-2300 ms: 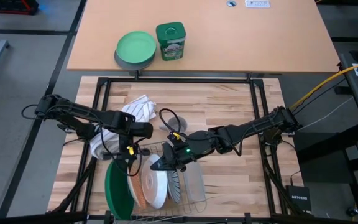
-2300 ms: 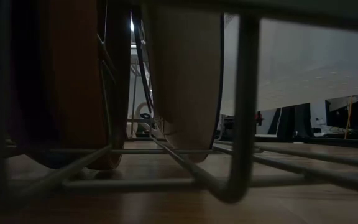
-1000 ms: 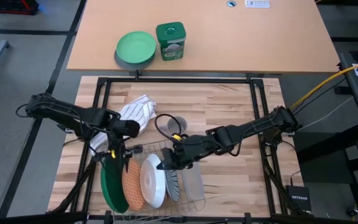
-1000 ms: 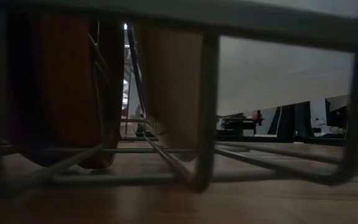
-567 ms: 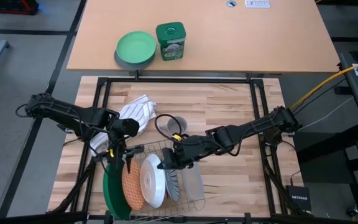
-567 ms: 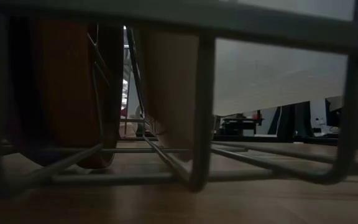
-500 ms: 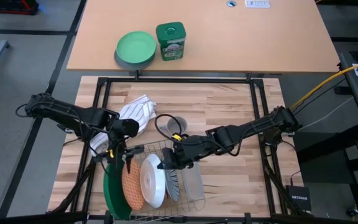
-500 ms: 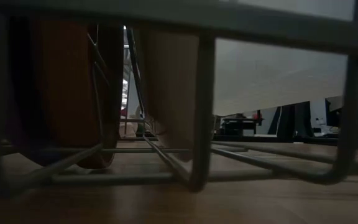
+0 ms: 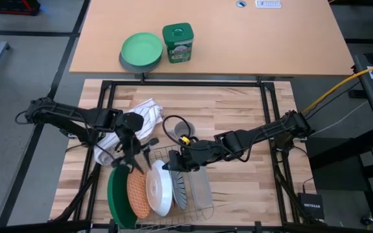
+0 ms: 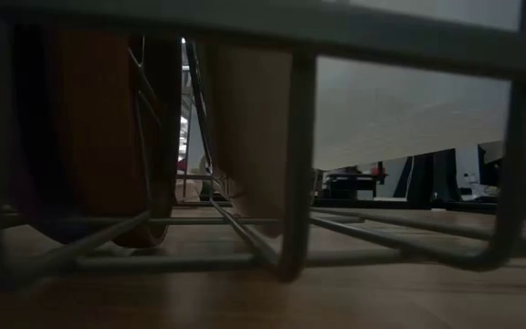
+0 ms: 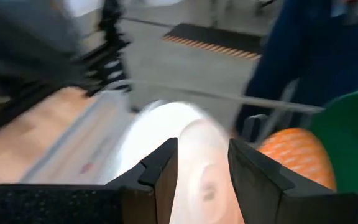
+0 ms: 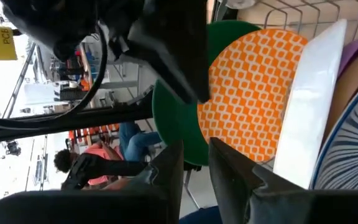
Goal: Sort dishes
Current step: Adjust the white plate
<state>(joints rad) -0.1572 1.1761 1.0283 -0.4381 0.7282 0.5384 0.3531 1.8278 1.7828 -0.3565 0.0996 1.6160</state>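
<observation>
While the plates [image 9: 149, 191] stand on edge in the rack [image 9: 203, 194], faces toward 3 o'clock | left gripper [image 9: 136, 157] empty, fingers apart | right gripper [image 9: 168, 167] fingers narrow, holding nothing

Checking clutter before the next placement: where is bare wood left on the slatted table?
Bare wood lies between the wire dish rack and the right frame rail, and along the far edge beyond the striped cloth. Crowded: rack, cloth and both tools, left, right.
</observation>
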